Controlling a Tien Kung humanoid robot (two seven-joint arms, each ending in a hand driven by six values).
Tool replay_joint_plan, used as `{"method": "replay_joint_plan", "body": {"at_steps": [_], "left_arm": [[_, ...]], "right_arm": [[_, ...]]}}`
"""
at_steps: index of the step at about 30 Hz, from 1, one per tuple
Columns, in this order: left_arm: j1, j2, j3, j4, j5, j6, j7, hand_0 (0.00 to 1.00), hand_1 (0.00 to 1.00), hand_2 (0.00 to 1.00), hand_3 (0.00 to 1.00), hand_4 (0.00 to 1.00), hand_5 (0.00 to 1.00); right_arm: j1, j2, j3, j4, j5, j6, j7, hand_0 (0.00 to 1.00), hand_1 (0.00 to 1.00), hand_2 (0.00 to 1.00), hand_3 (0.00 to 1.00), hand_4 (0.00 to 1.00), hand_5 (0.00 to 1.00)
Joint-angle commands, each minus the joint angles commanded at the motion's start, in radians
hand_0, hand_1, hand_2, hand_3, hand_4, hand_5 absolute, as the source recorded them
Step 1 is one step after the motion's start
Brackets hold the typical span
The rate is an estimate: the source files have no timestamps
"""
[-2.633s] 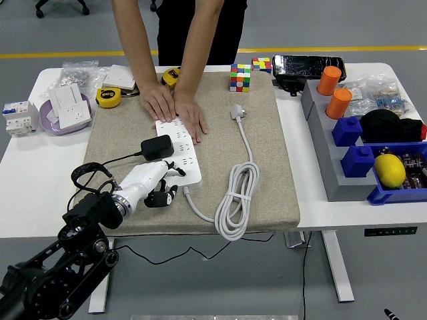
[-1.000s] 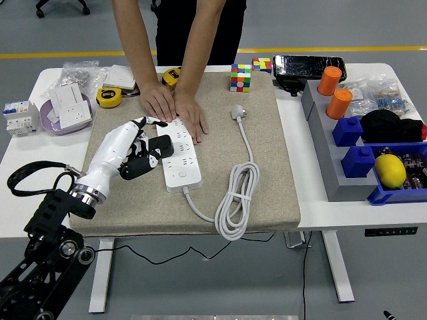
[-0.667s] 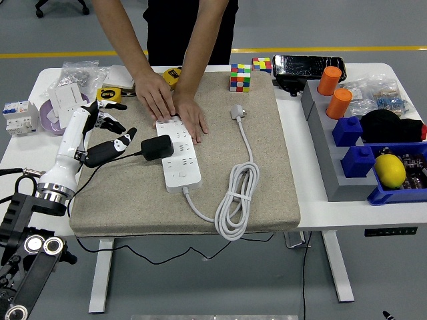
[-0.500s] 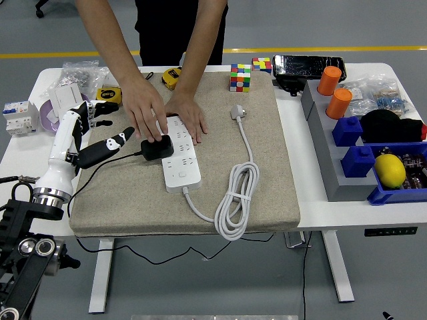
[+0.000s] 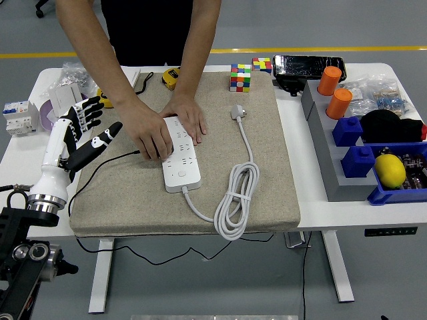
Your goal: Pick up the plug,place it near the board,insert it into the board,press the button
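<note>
The robot's left hand point(image 5: 83, 133) has let go & pulled back left of the power strip point(image 5: 180, 155), fingers spread w/ nothing in them, while a person's hand point(image 5: 148, 135) now covers the black plug at the strip's left edge, & the robot's hand was already at the button before it pulled back.

No lettering, number or brand could be made out anywhere in the head view. The white power strip point(image 5: 179, 157) showed only small grey socket markings, too fine to read. The yellow tape measure point(image 5: 171, 77) beyond the strip carried a dark patch that stayed blurred. The white breaker unit point(image 5: 18, 118), far to the left of the strip on the tabletop point(image 5: 309, 163), bore small marks too tiny to tell.
</note>
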Motion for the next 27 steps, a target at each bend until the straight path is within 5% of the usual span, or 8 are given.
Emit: {"method": "replay_joint_plan", "body": {"at_steps": [8,9,15,27], "left_arm": [[0.005,-0.003,-0.018,0.015,-0.011,0.0,0.0,0.759,0.835,0.817,0.806,0.998,0.469],[0.004,-0.004,-0.018,0.018,-0.019,0.001,-0.003,0.849,0.9,0.872,0.841,0.998,0.472],[-0.001,-0.003,-0.02,0.024,-0.05,0.0,-0.004,0.908,0.94,0.906,0.876,0.998,0.484],[0.002,-0.005,-0.031,0.023,-0.043,-0.005,0.0,0.913,0.94,0.904,0.88,0.998,0.492]], "right_arm": [[-0.001,-0.001,-0.007,0.0,0.011,-0.001,0.005,0.826,0.755,0.748,0.779,0.998,0.96],[-0.001,0.0,-0.006,0.0,0.011,-0.001,0.004,0.826,0.755,0.748,0.779,0.998,0.961],[-0.005,0.0,0.002,0.0,0.008,-0.002,0.001,0.826,0.755,0.748,0.779,0.998,0.961],[-0.003,-0.002,-0.003,0.0,0.014,-0.002,0.003,0.826,0.755,0.748,0.779,0.998,0.962]]}}
